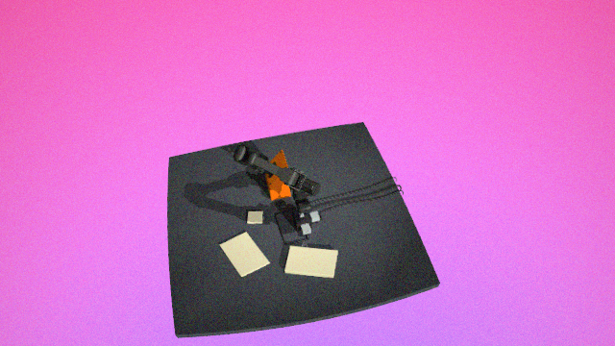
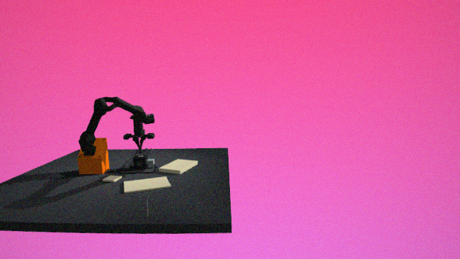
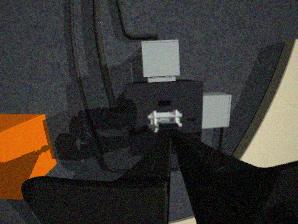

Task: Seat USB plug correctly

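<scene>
Between the jaws of the gripper (image 1: 297, 230) (image 2: 140, 151) (image 3: 170, 132) sits the USB plug (image 3: 166, 119).

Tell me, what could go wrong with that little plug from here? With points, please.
The fingers (image 2: 136, 143) are shut on the USB plug (image 3: 165, 120) over the power cube (image 2: 140, 162) (image 3: 187, 92), so a slight misalignment might jam it. Pale blocks (image 1: 314, 216) (image 2: 151, 162) (image 3: 160, 58) sit close beside the cube; a sideways swing could bump them.

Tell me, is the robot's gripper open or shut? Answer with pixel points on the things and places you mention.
Shut on the USB plug (image 3: 165, 119): the gripper (image 1: 299, 213) (image 2: 140, 151) (image 3: 172, 139) has its fingertips nearly together, right at the plug's silvery metal end.
</scene>
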Tool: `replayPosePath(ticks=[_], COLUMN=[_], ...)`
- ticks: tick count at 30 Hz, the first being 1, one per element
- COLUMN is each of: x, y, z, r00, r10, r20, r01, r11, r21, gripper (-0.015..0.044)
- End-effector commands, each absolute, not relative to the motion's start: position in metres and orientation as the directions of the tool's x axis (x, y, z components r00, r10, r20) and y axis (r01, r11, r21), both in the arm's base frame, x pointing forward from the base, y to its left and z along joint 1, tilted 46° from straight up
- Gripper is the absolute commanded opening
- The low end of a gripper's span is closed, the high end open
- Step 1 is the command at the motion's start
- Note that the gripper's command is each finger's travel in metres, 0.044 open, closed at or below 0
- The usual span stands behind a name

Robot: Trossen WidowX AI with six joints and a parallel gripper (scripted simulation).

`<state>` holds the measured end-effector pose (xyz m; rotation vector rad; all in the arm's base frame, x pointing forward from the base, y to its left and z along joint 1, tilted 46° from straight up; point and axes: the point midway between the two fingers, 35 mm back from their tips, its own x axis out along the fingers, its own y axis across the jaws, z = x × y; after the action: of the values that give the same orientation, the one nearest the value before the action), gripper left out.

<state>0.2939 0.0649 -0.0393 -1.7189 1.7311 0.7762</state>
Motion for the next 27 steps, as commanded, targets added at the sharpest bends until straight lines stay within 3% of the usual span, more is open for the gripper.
replayPosePath(ticks=[1,27], x=[0.2932,0.2931], y=[0.0644,0.0622], z=[-0.0403,-0.0425], r00=[-0.01,-0.01], r10=[-0.665,-0.665], r20=[-0.747,-0.747], r01=[-1.0,-1.0], r11=[0.003,0.003], r21=[0.011,0.011], gripper=[0.0,0.0])
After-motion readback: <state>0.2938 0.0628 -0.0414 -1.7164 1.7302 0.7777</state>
